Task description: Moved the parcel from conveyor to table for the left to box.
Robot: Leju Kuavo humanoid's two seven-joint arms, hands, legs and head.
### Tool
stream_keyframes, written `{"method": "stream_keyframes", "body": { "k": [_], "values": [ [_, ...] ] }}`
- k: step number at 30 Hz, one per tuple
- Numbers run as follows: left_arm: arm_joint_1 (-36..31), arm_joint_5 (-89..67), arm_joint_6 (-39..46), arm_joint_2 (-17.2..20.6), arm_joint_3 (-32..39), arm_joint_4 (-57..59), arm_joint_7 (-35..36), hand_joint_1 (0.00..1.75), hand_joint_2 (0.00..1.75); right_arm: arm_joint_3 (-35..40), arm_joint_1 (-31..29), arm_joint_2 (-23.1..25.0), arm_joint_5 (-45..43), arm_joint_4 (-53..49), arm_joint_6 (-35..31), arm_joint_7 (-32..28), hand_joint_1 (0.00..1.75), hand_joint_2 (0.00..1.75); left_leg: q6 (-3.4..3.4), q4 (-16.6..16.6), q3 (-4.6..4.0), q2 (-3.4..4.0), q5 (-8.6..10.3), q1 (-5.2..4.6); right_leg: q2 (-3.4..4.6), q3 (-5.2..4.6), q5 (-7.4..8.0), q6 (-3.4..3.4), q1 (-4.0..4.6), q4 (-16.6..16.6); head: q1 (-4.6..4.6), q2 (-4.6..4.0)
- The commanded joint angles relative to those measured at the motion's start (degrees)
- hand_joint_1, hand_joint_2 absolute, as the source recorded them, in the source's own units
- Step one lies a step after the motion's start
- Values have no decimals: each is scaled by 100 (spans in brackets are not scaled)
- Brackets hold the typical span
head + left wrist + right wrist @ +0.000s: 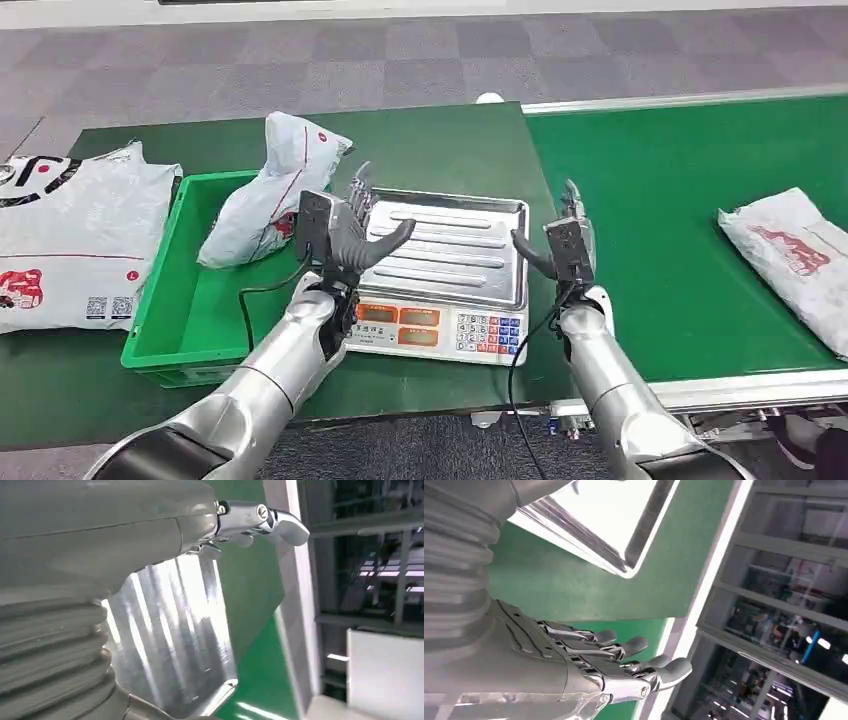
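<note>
Hovering above the weighing scale [440,290], left hand [345,235] and right hand [560,245] both spread, holding nothing. Parcel [795,250] lies on green conveyor [680,200], well right. Another bag [265,195] leans in green crate [165,320].

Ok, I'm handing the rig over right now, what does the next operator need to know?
Left robot hand: open, holding nothing, raised over the left edge of the scale tray.
Right robot hand: open, holding nothing, beside the tray's right edge.
Parcel on the conveyor: lying flat on the green belt, far right, untouched.
Green box: one parcel in the box leans over its far rim.
Done: nothing on the belt parcel.
Left: right hand moves it to the table, left hand boxes it.
</note>
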Motion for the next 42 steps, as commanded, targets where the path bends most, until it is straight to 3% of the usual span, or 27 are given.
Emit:
{"method": "stream_keyframes", "body": {
  "k": [1,15,42],
  "values": [
    [-23,-105,-54,108,-651,408,-13,0,175,321,196,-26,126,-323,23,121,0,175,1,-7,24,5,-9,2,9,24,-5,1,2,-11,0,0],
    [-26,-107,-100,173,-607,451,-57,0,175,389,168,-46,-104,-133,409,-83,0,175,2,-7,23,9,-8,3,13,23,-5,4,2,-13,0,2],
    [94,-233,40,196,-555,395,-181,0,175,591,44,-66,-510,42,278,-299,0,175,1,-5,10,5,-3,0,7,10,-3,4,-1,-5,0,0]
  ]
}}
